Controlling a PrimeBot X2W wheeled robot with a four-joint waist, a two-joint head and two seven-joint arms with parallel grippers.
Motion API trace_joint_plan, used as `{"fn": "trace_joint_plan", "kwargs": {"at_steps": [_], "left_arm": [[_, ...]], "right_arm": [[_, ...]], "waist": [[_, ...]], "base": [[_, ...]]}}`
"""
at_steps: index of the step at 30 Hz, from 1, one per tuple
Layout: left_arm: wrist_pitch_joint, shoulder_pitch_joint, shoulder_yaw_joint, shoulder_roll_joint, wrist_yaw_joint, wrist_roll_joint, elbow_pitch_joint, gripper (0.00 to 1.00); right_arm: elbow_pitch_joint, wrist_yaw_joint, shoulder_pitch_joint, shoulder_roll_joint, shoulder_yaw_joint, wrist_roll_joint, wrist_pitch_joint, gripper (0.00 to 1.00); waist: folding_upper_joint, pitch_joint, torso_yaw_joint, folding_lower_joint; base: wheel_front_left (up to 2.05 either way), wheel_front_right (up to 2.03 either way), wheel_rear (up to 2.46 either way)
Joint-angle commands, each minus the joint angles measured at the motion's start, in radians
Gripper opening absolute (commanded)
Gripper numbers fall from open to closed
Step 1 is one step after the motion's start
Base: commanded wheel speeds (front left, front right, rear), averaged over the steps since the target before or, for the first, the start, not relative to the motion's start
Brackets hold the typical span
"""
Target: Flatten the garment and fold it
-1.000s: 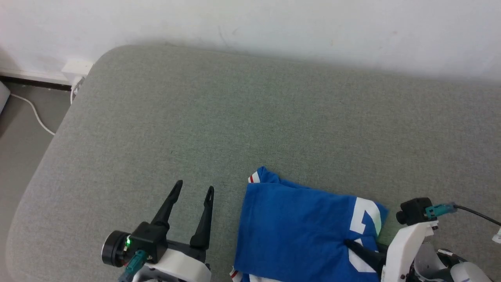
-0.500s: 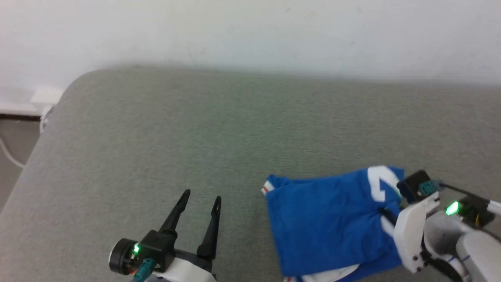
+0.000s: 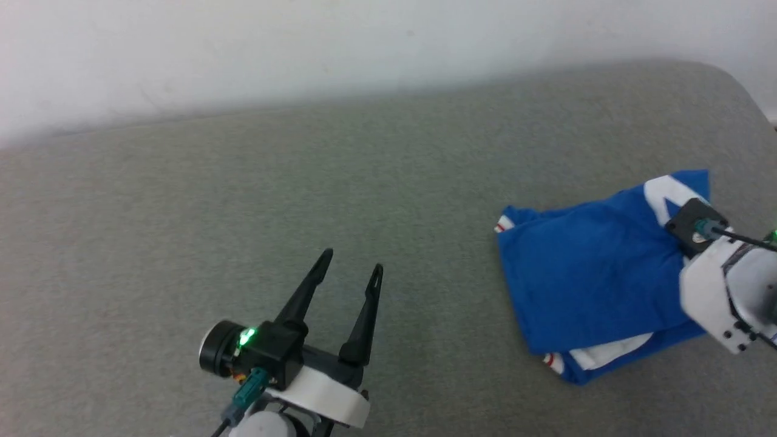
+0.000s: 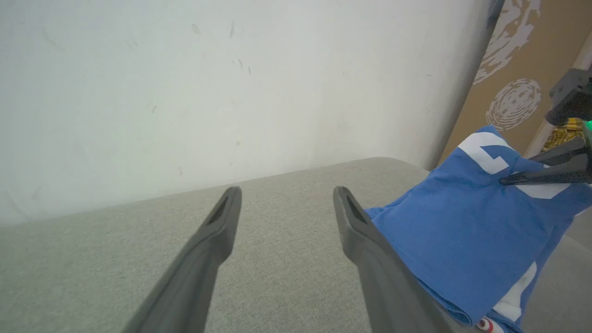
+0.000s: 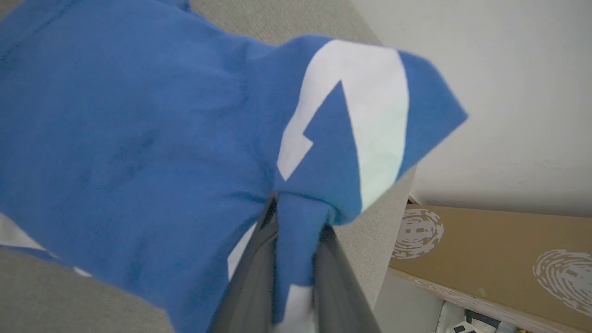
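The garment [image 3: 592, 285], already a folded blue packet, lies at the right end of the cushion [image 3: 303, 182] with its numbered corner raised. A second ago it sat just beside the left gripper [image 3: 352, 260]; now they are well apart. The right gripper [image 5: 298, 213] is clamped on that corner, probably dragging the finished fold aside. The left gripper's fingers stand apart, empty.

Matt cloth garment [image 3: 589, 285], coarse-woven upholstery [image 3: 303, 182]

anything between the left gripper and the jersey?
Only bare grey cushion lies between the left gripper and the garment, seen in the head view.
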Motion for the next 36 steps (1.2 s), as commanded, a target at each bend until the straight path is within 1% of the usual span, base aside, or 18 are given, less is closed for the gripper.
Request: {"fn": "trace_joint_plan", "kwargs": {"at_steps": [1, 4, 6, 9, 14, 20, 25, 30, 31, 32, 36], "left_arm": [[-0.005, -0.031, -0.006, 0.000, 0.003, 0.004, -0.009, 1.00], [-0.005, -0.063, -0.018, 0.000, -0.004, 0.019, -0.012, 1.00], [-0.005, -0.082, -0.024, 0.001, -0.009, 0.029, -0.012, 1.00], [-0.005, -0.104, -0.029, 0.011, -0.015, 0.040, -0.020, 1.00], [-0.005, -0.139, -0.044, 0.035, -0.021, 0.052, -0.038, 1.00], [-0.005, -0.168, -0.053, 0.049, -0.024, 0.059, -0.066, 1.00], [-0.005, -0.184, -0.057, 0.053, -0.025, 0.063, -0.080, 1.00], [-0.005, -0.194, -0.057, 0.053, -0.026, 0.062, -0.078, 1.00], [-0.005, -0.194, -0.056, 0.052, -0.026, 0.061, -0.076, 1.00], [-0.005, -0.193, -0.054, 0.052, -0.026, 0.059, -0.073, 1.00], [-0.005, -0.185, -0.045, 0.047, -0.024, 0.051, -0.060, 1.00]], "right_arm": [[0.017, -0.002, -0.033, -0.027, 0.011, 0.006, -0.010, 0.00], [0.067, -0.002, -0.058, -0.071, 0.010, 0.012, -0.046, 0.00], [0.118, -0.002, -0.066, -0.094, -0.011, 0.015, -0.078, 0.00], [0.207, -0.002, -0.085, -0.099, -0.067, 0.006, -0.140, 0.00], [0.368, -0.002, -0.112, -0.092, -0.177, -0.050, -0.279, 0.00], [0.526, -0.002, -0.123, -0.076, -0.300, -0.117, -0.361, 0.00], [0.604, -0.002, -0.129, -0.056, -0.398, -0.182, -0.419, 0.00], [0.644, -0.002, -0.138, -0.021, -0.468, -0.232, -0.463, 0.00], [0.647, -0.002, -0.141, -0.014, -0.481, -0.243, -0.472, 0.47], [0.650, -0.002, -0.144, -0.007, -0.493, -0.255, -0.481, 1.00], [0.658, -0.002, -0.155, 0.014, -0.533, -0.296, -0.502, 1.00]], "waist": [[0.0001, 0.120, -0.124, 0.0000], [0.0001, 0.167, -0.141, 0.0000], [0.0001, 0.195, -0.142, 0.0000], [0.0001, 0.238, -0.144, 0.0000], [0.0001, 0.306, -0.119, 0.0000], [0.0001, 0.365, -0.088, 0.0000], [0.0001, 0.397, -0.071, 0.0000], [0.0001, 0.404, -0.062, 0.0000], [0.0001, 0.401, -0.061, 0.0000], [0.0001, 0.395, -0.060, 0.0000], [0.0001, 0.348, -0.059, 0.0000]], "base": [[0.00, 0.00, 0.00], [0.00, 0.00, 0.00], [0.00, 0.00, 0.00], [0.00, 0.00, 0.00], [0.00, 0.00, 0.00], [0.00, 0.00, 0.00], [0.00, 0.00, 0.00], [0.00, 0.00, 0.00], [0.00, 0.00, 0.00], [0.00, 0.00, 0.00], [0.00, 0.00, 0.00]]}}
